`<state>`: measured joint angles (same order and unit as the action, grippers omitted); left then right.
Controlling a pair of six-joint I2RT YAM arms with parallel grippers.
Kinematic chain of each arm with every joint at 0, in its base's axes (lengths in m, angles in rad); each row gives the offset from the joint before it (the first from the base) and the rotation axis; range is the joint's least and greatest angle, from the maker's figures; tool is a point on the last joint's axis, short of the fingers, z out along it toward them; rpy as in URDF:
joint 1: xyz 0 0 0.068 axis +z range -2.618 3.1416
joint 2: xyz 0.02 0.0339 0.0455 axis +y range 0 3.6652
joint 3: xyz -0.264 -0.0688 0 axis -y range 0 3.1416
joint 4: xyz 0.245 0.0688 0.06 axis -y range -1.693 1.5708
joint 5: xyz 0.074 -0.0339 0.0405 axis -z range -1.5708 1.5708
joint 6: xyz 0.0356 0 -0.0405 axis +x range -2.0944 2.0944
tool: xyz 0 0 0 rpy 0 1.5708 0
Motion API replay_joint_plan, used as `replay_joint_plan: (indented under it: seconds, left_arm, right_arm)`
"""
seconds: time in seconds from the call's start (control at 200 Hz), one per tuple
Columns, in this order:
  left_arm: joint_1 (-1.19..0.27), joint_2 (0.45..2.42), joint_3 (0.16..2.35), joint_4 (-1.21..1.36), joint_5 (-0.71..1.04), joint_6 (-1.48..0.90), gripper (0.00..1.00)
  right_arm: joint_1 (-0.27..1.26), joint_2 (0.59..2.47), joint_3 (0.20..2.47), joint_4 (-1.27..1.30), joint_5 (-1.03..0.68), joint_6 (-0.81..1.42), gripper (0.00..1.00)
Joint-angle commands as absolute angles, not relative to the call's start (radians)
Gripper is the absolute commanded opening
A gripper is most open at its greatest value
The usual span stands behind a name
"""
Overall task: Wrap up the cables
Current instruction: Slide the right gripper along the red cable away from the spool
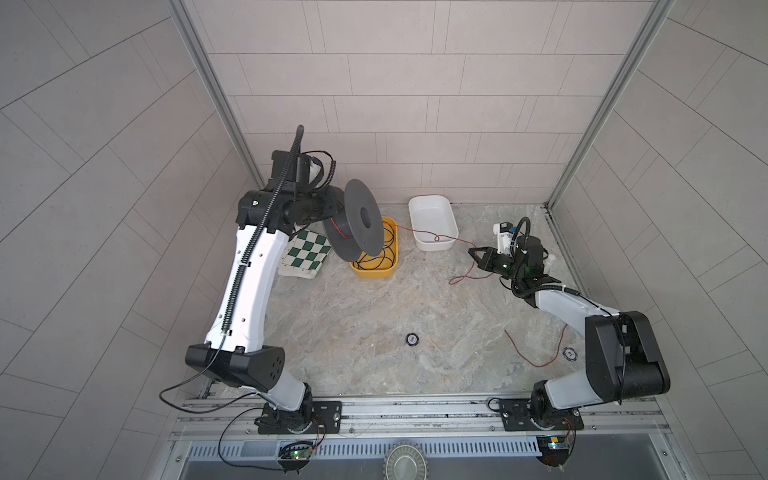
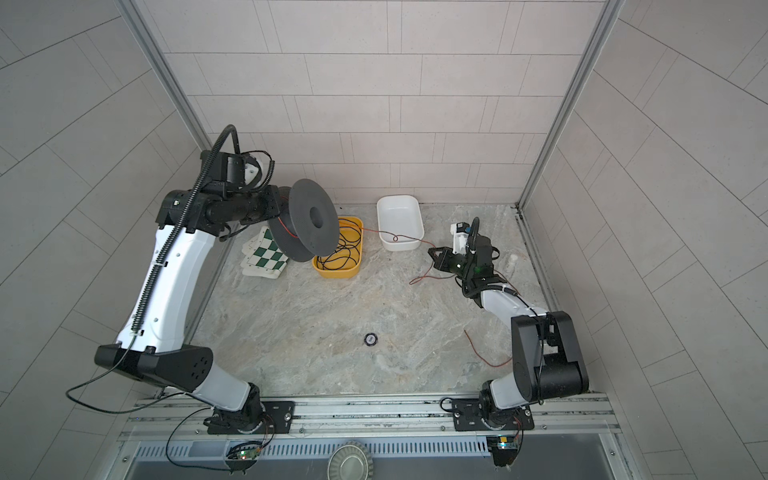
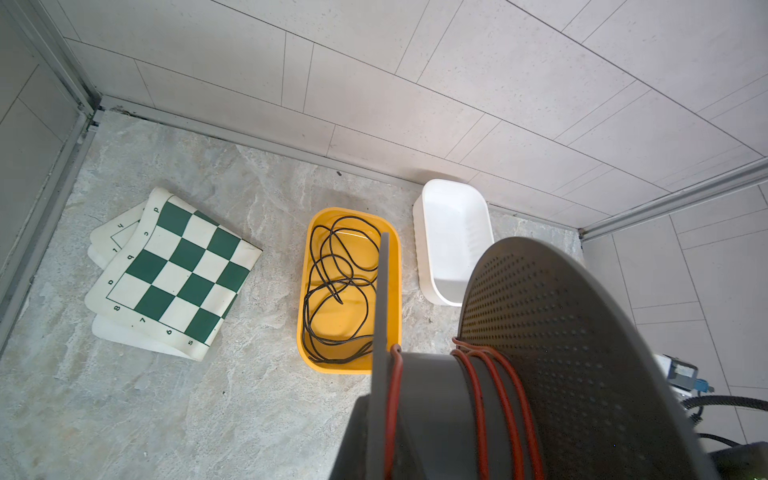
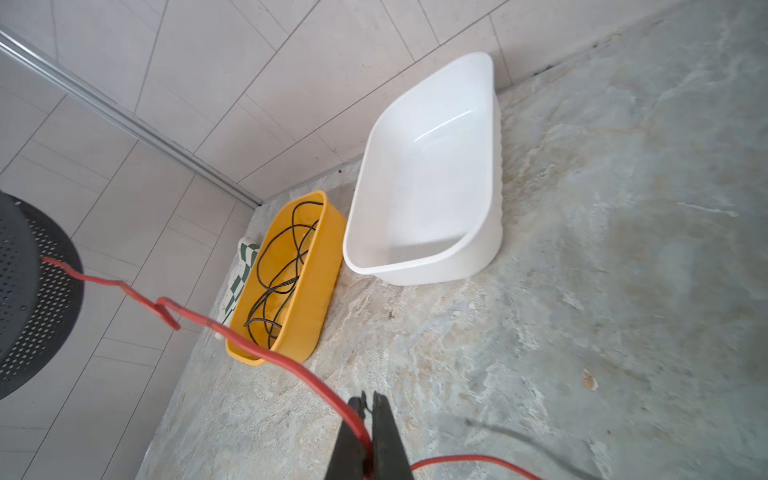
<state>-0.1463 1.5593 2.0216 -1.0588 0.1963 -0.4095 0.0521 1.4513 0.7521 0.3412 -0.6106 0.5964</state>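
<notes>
On the marbled surface (image 1: 353, 311), only a few turns of red wire (image 4: 291, 366) circle the spool (image 1: 357, 199), which the left tool (image 3: 374, 432) clamps aloft left of centre, while the right tool (image 4: 368, 403) pinches the strand, most of it lying unwound at right.

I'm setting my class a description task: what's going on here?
The left gripper holds a grey spool in the air by the yellow tub, with a few turns of red wire on its hub. The right gripper is shut on that wire, which runs from the spool to it; the rest trails loose across the table.
</notes>
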Motion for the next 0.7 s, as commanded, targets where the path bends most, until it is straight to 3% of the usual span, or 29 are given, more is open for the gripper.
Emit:
replay_joint_plan:
  seconds: [0.0, 0.215, 0.49, 0.696]
  left_arm:
    - [-0.114, 1.504, 2.038, -1.006, 0.121, -0.406, 0.00]
    - [-0.101, 1.500, 2.042, -1.009, 0.139, -0.418, 0.00]
    - [-0.100, 1.503, 2.030, -0.970, 0.249, -0.474, 0.00]
    - [-0.105, 1.495, 2.022, -0.946, 0.329, -0.466, 0.00]
  right_arm:
    - [0.026, 1.412, 0.771, 0.134, -0.415, 0.559, 0.00]
    - [-0.027, 1.377, 0.757, 0.039, -0.301, 0.569, 0.00]
    - [-0.026, 1.438, 0.777, 0.016, -0.432, 0.521, 0.00]
    - [-0.017, 1.462, 0.765, 0.063, -0.515, 0.507, 0.17]
